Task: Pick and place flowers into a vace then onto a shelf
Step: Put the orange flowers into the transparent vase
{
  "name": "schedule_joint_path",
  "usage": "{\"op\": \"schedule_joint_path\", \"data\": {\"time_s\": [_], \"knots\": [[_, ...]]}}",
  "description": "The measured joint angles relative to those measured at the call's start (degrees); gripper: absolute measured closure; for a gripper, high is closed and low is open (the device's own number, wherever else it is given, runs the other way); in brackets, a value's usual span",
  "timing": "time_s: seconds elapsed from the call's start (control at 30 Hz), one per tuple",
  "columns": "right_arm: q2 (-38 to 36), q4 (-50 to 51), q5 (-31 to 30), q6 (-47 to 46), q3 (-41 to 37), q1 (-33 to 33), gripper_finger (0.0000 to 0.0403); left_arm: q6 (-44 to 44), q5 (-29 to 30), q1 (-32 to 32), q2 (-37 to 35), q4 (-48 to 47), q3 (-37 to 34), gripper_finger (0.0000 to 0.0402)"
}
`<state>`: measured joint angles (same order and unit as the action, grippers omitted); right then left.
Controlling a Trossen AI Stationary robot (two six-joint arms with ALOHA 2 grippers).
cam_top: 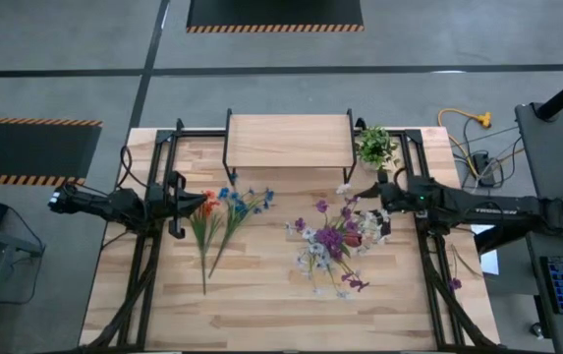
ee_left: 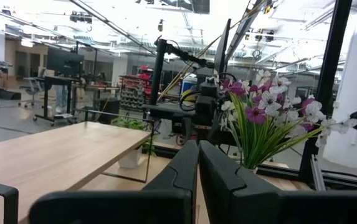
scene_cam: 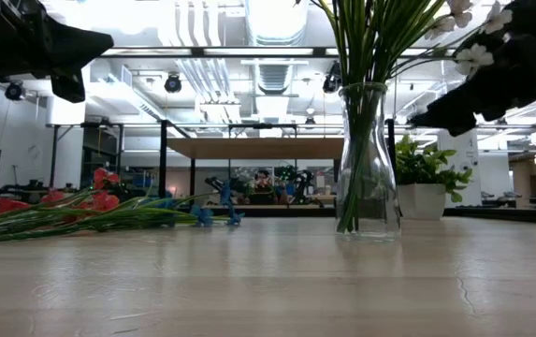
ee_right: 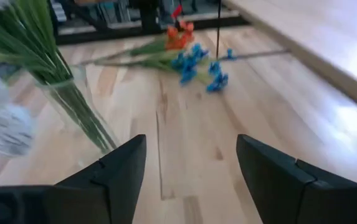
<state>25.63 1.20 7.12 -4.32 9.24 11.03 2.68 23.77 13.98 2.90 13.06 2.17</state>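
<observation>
Right end effector (ee_right: 190, 180) agape beside vace (scene_cam: 367, 159) — left end effector (ee_left: 197, 177) closed, near table's (cam_top: 261, 315) left edge.

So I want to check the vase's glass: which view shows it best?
The low view: the vase stands whole, side-on, stems inside. The high view hides it under blossoms; the right wrist view shows part of its wall; the left wrist view shows only its rim.

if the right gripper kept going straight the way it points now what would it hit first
Probably the vase with its flower stems, just ahead of the open right gripper, slightly off its centre line. If it slips past, the loose orange and blue flowers lying on the table come next; depth is uncertain.
</observation>
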Motion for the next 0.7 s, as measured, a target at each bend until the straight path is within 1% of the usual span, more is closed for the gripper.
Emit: {"op": "schedule_joint_path", "data": {"time_s": [0.23, 0.5, 0.6, 0.7], "knots": [[-11.26, 0.23, -0.07, 0.31, -3.48, 0.0, 0.0183, 0.0, 0.0, -0.02, 0.04, -0.02, 0.0, 0.0402], [-24.05, 1.6, -5.88, -0.33, -7.47, 0.0, 0.0193, 0.02, 0.0, 0.0, 0.0, -0.02, 0.0, 0.0402], [-25.67, 2.02, -4.36, -0.61, -7.1, -0.03, 0.0193, 0.02, 0.02, -0.02, 0.07, -0.04, 0.0, 0.0402], [-25.42, 3.38, -4.91, -0.33, -6.82, -0.02, 0.0193, 0.01, 0.02, -0.01, 0.08, -0.04, 0.0, 0.0402]]}}
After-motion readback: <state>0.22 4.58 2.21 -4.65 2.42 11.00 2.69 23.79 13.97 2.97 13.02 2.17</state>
